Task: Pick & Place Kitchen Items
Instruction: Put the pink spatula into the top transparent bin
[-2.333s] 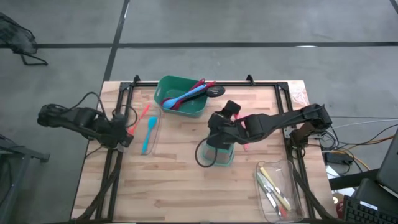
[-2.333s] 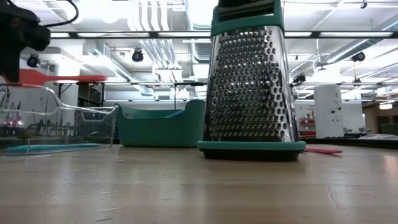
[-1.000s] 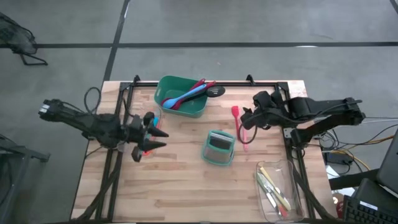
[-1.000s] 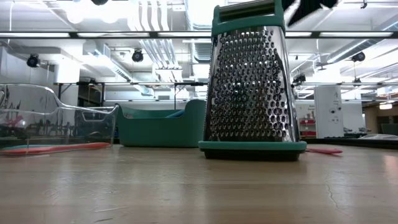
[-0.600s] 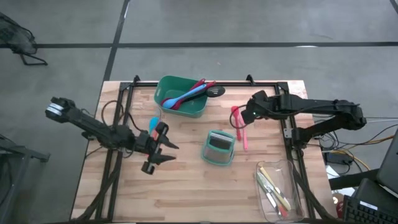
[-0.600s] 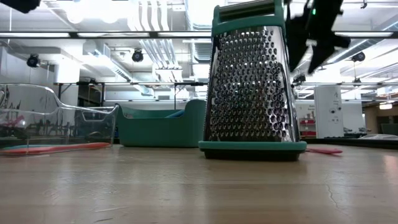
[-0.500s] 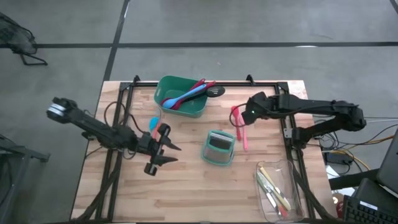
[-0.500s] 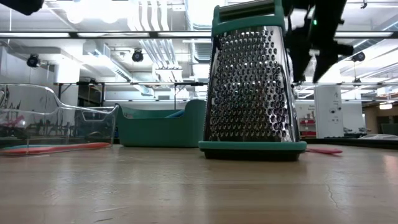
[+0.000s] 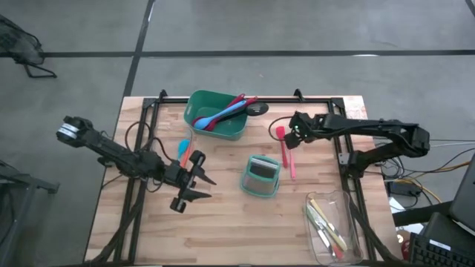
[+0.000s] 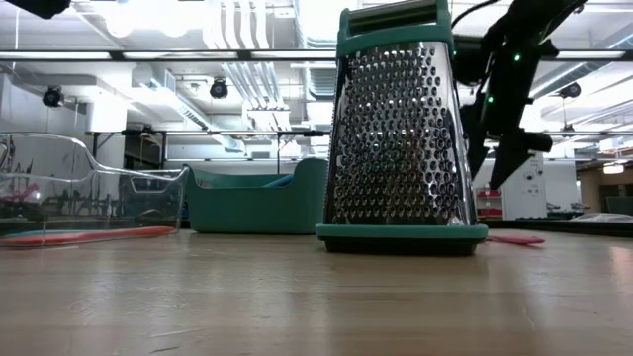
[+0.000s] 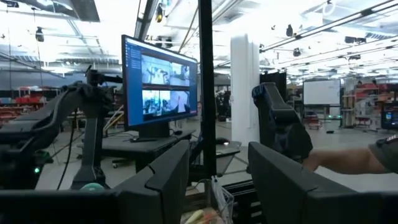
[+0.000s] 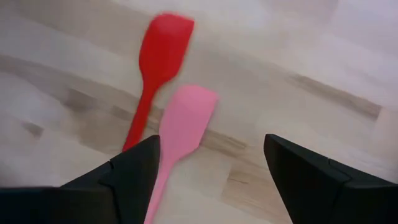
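**Red spatula and pink spatula under right claw**

Red spatula (image 12: 158, 68) and pink spatula (image 12: 180, 127) lie side by side on the surface (image 9: 223, 215), just ahead of the spread right claw (image 12: 208, 165). Grater (image 9: 260, 176) beside them. Left claw (image 9: 194, 182) released, holding nothing, above the surface, left of the grater.

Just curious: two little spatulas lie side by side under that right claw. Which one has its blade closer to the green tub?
The red spatula; its blade lies nearer the green tub than the pink spatula beside it, with the open right claw above both.

Red spatula (image 12: 180, 134) handle behind gripper finger
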`<state>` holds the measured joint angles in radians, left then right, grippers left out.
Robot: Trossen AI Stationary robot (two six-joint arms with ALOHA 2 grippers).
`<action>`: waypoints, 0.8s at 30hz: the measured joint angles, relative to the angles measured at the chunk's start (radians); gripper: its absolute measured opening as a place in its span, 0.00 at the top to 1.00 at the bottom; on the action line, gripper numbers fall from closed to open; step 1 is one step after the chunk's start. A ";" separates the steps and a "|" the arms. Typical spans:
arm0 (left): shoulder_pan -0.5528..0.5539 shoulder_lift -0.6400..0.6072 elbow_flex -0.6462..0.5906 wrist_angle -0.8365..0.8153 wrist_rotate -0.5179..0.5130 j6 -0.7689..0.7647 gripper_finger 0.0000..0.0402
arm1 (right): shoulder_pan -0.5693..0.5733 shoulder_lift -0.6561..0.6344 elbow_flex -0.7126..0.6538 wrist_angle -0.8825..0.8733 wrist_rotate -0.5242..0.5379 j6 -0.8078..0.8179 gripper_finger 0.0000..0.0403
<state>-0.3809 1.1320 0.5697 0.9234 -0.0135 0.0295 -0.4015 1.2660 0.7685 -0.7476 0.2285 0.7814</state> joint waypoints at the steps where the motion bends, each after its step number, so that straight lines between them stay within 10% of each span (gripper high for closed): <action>1: 0.000 0.000 0.000 0.000 0.000 0.003 0.57 | 0.000 0.018 0.000 0.003 -0.002 -0.004 0.30; 24: 0.000 0.000 0.000 -0.022 -0.002 0.001 0.57 | -0.009 0.386 0.063 0.102 -0.001 -0.030 0.15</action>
<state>-0.3805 1.1316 0.5697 0.9016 -0.0151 0.0307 -0.4103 1.6523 0.8314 -0.6460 0.2272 0.7512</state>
